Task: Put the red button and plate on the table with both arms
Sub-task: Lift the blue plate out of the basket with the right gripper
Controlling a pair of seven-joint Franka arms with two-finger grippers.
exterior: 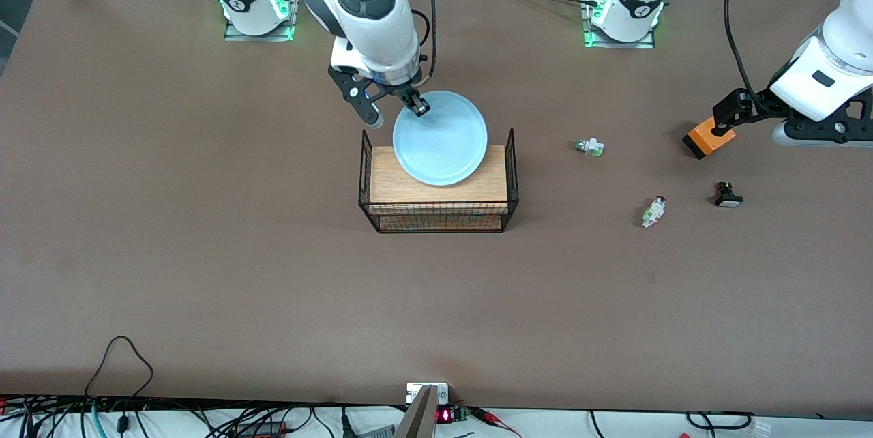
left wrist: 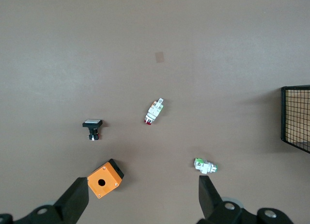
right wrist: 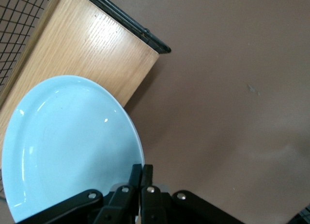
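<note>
Right now the right end effector (exterior: pixel 415 105) is pinched tight on the rim of the light-blue plate (exterior: pixel 440 138), at the plate's edge toward the robot bases. That plate sits over the wooden top of the black wire rack (exterior: pixel 436 209), overhanging it toward the bases. Well apart, at the left arm's end of the tabletop (exterior: pixel 204 254), the left end effector (left wrist: pixel 140 200) hangs with its fingers spread wide and holding nothing, over an orange box (left wrist: pixel 105 178). The red button (left wrist: pixel 154 111) lies on its side on the bare tabletop, nearer the front camera than the green-capped switch (left wrist: pixel 205 166), with the black switch (left wrist: pixel 92 128) beside it toward the left arm's end.
</note>
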